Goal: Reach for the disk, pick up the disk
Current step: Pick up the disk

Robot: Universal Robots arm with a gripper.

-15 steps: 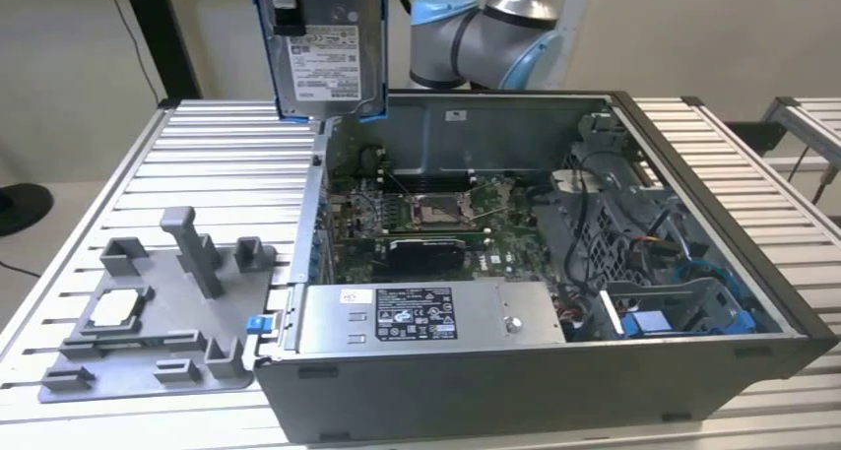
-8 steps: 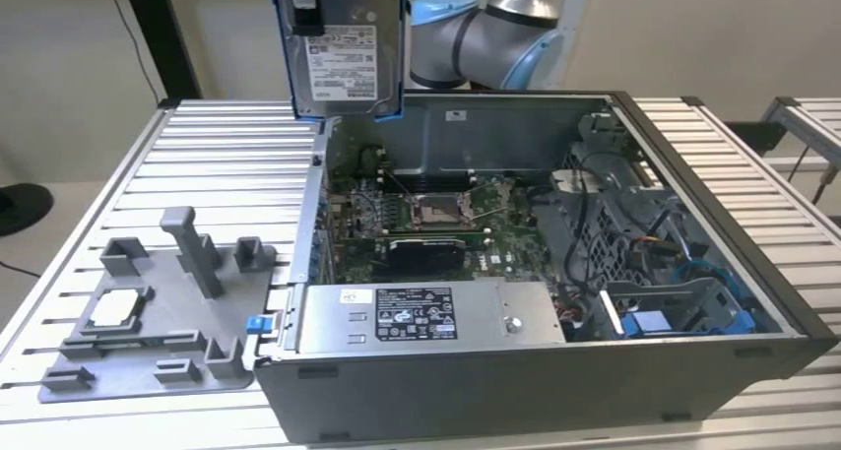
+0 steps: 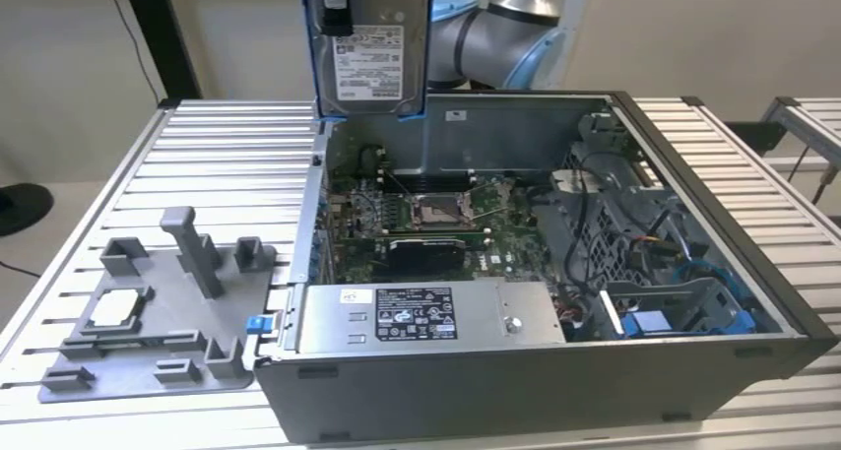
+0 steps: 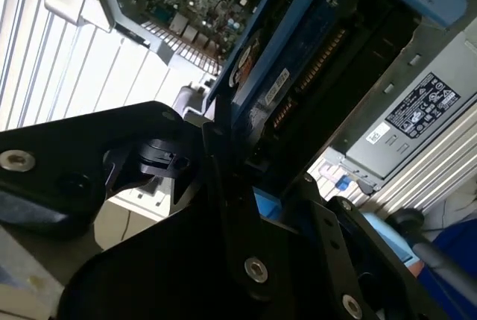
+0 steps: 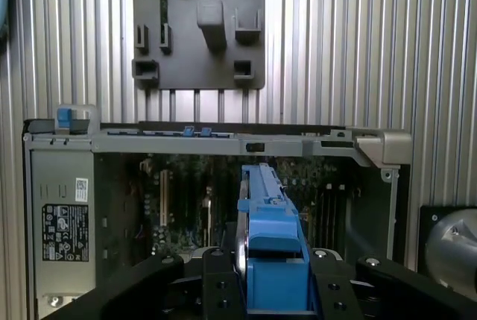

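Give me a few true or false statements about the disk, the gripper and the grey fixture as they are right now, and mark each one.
1. The disk is held above the open computer case. True.
2. The disk lies flat on the grey fixture. False: it hangs upright, clear of the fixture.
3. The gripper is shut on the disk. True.
4. The grey fixture sits at the exterior view's right of the computer case. False: it sits at the exterior view's left.
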